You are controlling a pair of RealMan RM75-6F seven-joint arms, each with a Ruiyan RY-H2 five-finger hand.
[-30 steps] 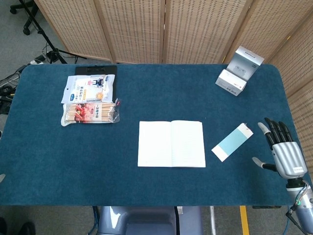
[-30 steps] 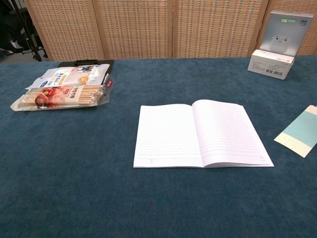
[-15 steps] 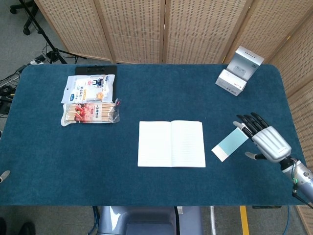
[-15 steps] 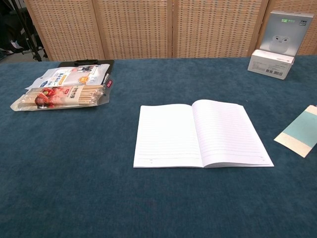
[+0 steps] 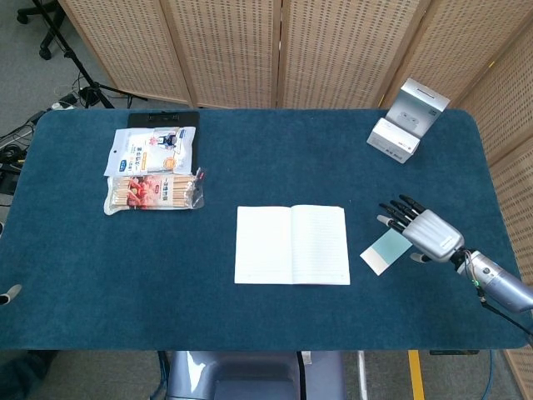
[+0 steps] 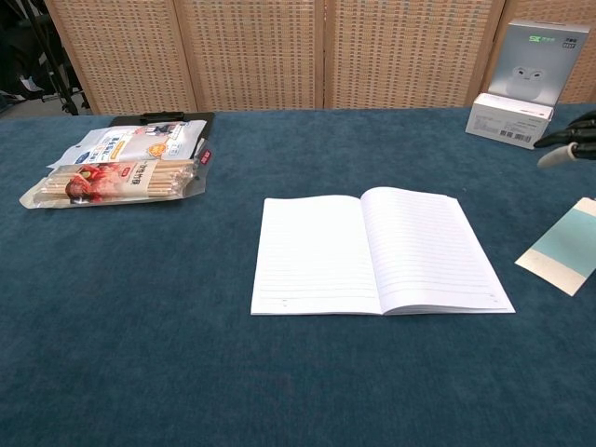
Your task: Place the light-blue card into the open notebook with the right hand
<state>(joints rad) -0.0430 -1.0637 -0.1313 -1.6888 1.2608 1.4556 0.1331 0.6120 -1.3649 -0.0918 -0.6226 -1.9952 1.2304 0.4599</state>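
Since a second ago your right hand (image 5: 425, 231) has swung in from the lower right of the head view and now hovers over the upper end of the light-blue card (image 5: 381, 250), fingers apart and holding nothing; whether any fingertip touches the card you cannot tell from these views. In the chest view only its fingertips (image 6: 570, 135) show at the right edge, above the card (image 6: 565, 246). The card lies flat on the worktop (image 5: 275, 158), slanted, just right of the open notebook (image 5: 291, 244) and apart from it. That probably explains your approach from the right: the card's far end is free, and the short path toward the notebook's right page looks unobstructed.

A flat card on cloth gives little edge to catch, so you will likely need to pinch or slide it with care.

Further out, the white box (image 5: 403, 121) stands at upper right, well apart from your path. The pack of chopsticks, the white packet and the clipboard (image 5: 162, 119) sit at upper left, out of the way. Your left hand (image 5: 8, 294) barely shows at the left edge; its state cannot be told.
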